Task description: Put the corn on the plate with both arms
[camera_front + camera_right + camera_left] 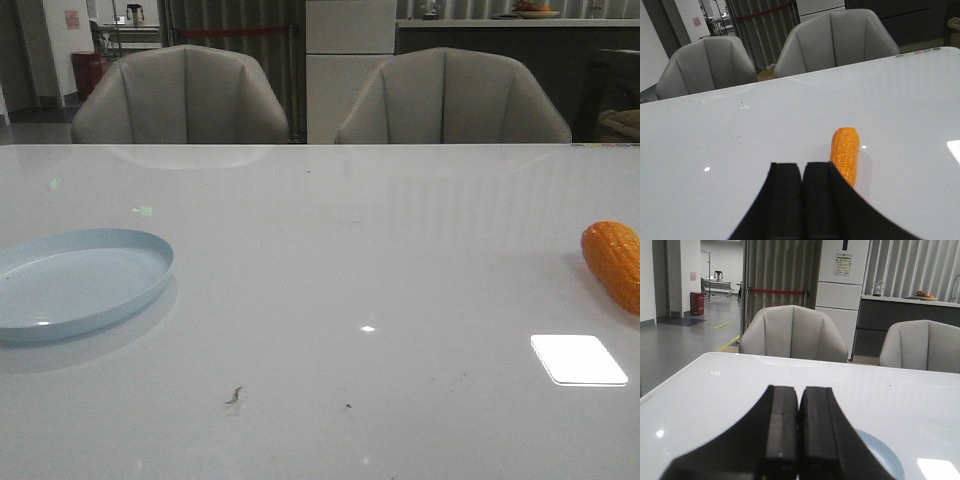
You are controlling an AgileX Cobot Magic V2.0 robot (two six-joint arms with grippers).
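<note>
The orange corn [614, 263] lies on the white table at the far right edge of the front view, partly cut off. The pale blue plate [75, 282] sits empty at the far left. Neither arm shows in the front view. In the right wrist view my right gripper [802, 167] is shut and empty, with the corn [845, 152] lying on the table just beyond and beside its fingers, not touching. In the left wrist view my left gripper [799, 390] is shut and empty, and part of the plate [880, 457] shows beside its fingers.
Two grey chairs [185, 95] [450, 98] stand behind the table's far edge. A bright window reflection [578, 359] lies on the table near the corn. A few small dark specks [234, 396] mark the front middle of the table.
</note>
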